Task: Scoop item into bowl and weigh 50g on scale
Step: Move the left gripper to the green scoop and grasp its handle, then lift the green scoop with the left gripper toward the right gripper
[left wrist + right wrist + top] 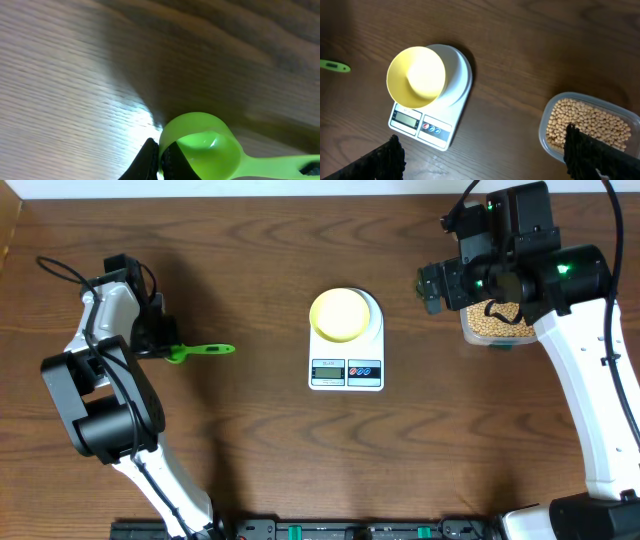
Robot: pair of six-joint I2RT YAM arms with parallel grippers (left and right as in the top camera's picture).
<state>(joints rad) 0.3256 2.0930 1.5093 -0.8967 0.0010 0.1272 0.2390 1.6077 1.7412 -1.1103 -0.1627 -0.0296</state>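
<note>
A pale yellow bowl (338, 314) (416, 76) stands empty on the white scale (346, 372) (445, 131) at mid table. Tan beans (497, 321) (585, 122) fill a clear tub (543, 131) at the right. A green scoop (203, 351) (210, 150) lies on the table at the left, its handle pointing right. My left gripper (160, 345) (160, 149) is shut on the rim of the scoop's cup, one finger inside and one outside. My right gripper (436, 284) (482, 150) hangs open above the table between scale and tub, holding nothing.
The scale's display and three buttons face the front edge. The tub sits partly under the right arm (570, 370). The scoop's handle tip (334, 65) shows far left in the right wrist view. Bare wood lies between scoop and scale.
</note>
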